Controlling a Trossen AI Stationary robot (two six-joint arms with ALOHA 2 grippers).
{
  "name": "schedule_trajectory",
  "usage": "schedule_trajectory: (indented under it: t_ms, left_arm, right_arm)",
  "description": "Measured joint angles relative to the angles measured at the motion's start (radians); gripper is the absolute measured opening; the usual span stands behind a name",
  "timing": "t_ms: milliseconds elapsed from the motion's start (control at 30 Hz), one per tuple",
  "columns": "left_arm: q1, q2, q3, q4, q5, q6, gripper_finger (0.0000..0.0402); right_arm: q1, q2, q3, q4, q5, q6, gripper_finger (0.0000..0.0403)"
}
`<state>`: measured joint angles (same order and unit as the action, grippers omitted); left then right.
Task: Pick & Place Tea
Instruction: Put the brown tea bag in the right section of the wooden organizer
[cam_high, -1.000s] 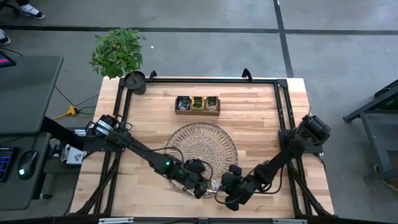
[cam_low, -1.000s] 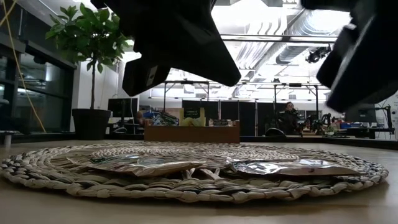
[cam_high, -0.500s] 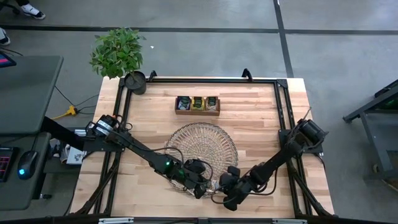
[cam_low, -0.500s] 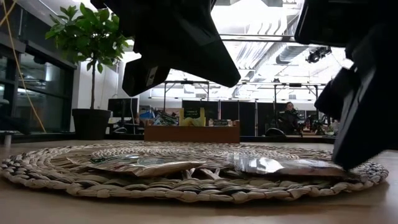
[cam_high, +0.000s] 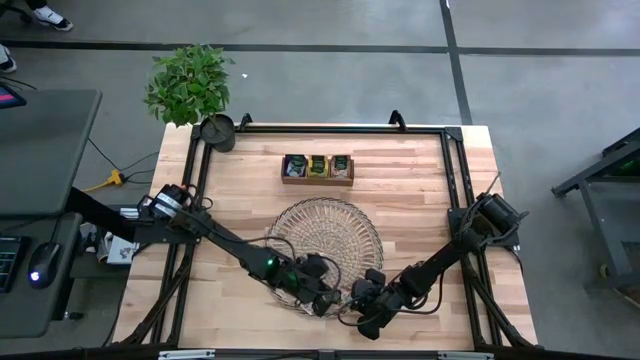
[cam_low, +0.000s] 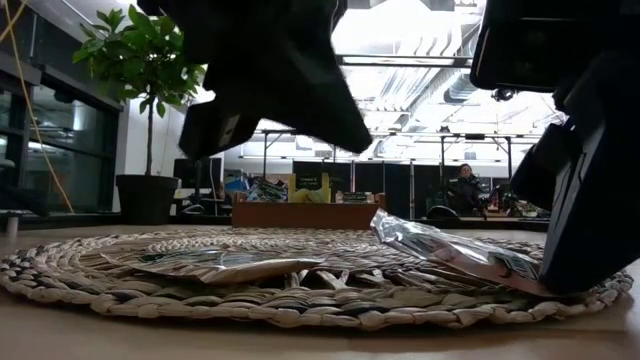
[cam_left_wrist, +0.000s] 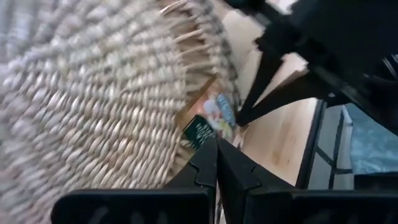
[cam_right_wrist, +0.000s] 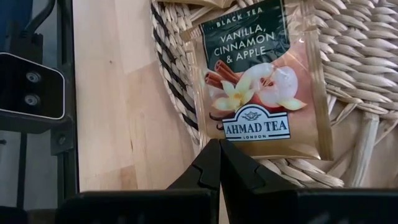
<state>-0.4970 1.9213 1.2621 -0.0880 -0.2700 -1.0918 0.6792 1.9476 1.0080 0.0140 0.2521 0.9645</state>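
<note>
The right pincer (cam_right_wrist: 219, 152) was clenched with nothing in it, pressing down on the edge of a tea sachet (cam_right_wrist: 261, 81) at the near rim of the round woven tray (cam_high: 325, 232). The wrapper had a dark green top and a brown lower part, and its print could be read — "BLACK TEA", "VANILLA, CINNAMON & APPLE", and below the picture of cinnamon sticks, a flower and apples, "AHMAD TEA LONDON". In the low view this sachet (cam_low: 450, 255) stood tilted, one end raised from the weave and the other end at the pincer. A second sachet (cam_low: 225, 265) lay flat on the tray, to the left in that view; its writing could not be read. The left pincer (cam_left_wrist: 216, 152) was clenched with nothing in it, just above the tray's near rim — close to the right one. At the far side of the table (cam_high: 420, 180) stood a wooden box (cam_high: 317, 168) with more sachets.
</note>
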Motion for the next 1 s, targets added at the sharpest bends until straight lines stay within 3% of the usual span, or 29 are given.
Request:
schedule_trajectory:
  t_ms: [167,600,1000]
  left_arm:
    - [0.030,0.003,0.000,-0.034,0.104,-0.100,0.0024]
    - [0.103,0.067,0.002,-0.001,0.296,-0.254,0.0186]
    - [0.104,0.155,0.005,0.239,0.328,-0.326,0.0205]
  right_arm:
    - [0.000,0.001,0.000,-0.002,0.000,-0.003,0.0000]
    - [0.000,0.002,-0.002,0.002,0.000,-0.003,0.0000]
    - [0.000,0.003,-0.003,0.006,0.001,-0.007,0.0000]
